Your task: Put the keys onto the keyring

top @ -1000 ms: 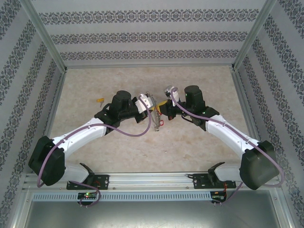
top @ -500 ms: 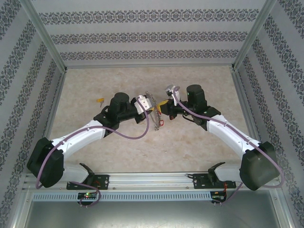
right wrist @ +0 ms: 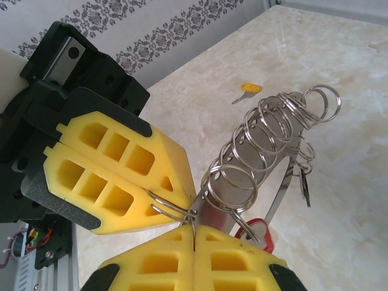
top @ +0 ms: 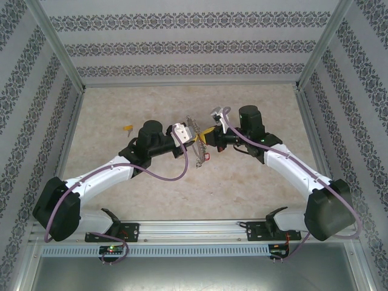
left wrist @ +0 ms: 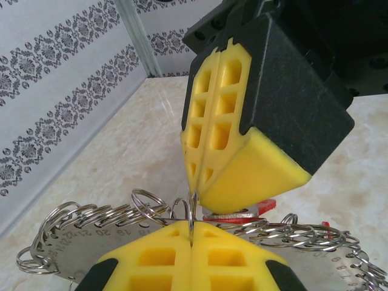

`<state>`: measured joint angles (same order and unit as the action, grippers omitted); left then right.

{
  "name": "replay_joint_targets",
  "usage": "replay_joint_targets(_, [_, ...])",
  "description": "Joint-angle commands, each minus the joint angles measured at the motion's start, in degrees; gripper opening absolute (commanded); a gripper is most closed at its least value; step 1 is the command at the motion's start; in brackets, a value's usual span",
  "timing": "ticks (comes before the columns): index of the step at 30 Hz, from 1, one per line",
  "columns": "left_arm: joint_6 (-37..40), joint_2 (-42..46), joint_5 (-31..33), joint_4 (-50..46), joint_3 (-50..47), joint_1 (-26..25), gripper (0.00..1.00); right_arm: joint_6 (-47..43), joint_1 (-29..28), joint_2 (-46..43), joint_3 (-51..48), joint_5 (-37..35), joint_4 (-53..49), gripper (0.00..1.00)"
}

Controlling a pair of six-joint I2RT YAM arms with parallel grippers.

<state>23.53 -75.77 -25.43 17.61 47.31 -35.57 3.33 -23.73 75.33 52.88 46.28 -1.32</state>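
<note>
Arms barely shift | left end effector (left wrist: 191, 237) and right end effector (right wrist: 194, 241) stay clamped on keyring (left wrist: 191, 211) | yellow key (right wrist: 249, 88), 10 o'clock, unthreaded

Numbers 18 to 22 stamped along the metal disc (left wrist: 60, 251) rim

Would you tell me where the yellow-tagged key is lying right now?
In the top view, the yellow-tagged key lies on the table, left of the left arm; the right wrist view shows it beyond the cluster of split rings.

Keyring (top: 194, 138) aloft — yellow-tagged key (top: 128, 128) apart
</note>
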Motion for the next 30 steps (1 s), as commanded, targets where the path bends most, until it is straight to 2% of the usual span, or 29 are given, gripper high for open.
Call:
replay_joint_targets(1, [-0.41,2.15,-2.59,5.62,0.2,-0.46,0.0,0.24,0.84,0.22,1.51,0.68,-1.12,0.08])
replay_joint_targets(8, [-0.23,2.03,-3.14,5.09,0.59,-0.52,0.0,-5.62,1.83,-4.0,-0.73,-0.95,-2.03,0.2])
replay_joint_targets(15, [-1.27,2.38,-5.07,4.56,0.94,-0.47,0.0,-20.93,1.86,-12.63,-4.56,-2.11,-2.72,0.28])
replay_joint_targets(22, [-1.38,2.47,-8.59,3.62,1.43,-0.46,0.0,-34.73,0.99,-15.59,-5.64,0.94,-4.57,0.3])
replay_joint_targets(27, [-0.02,2.29,-12.0,2.21,2.04,-0.51,0.0,-44.35,0.58,-13.85,-2.56,1.95,-12.13,0.3])
replay_joint_targets(30, [0.79,2.2,-13.77,0.88,2.7,-0.47,0.0,-47.09,0.28,-12.82,-0.87,2.23,-15.12,0.3])
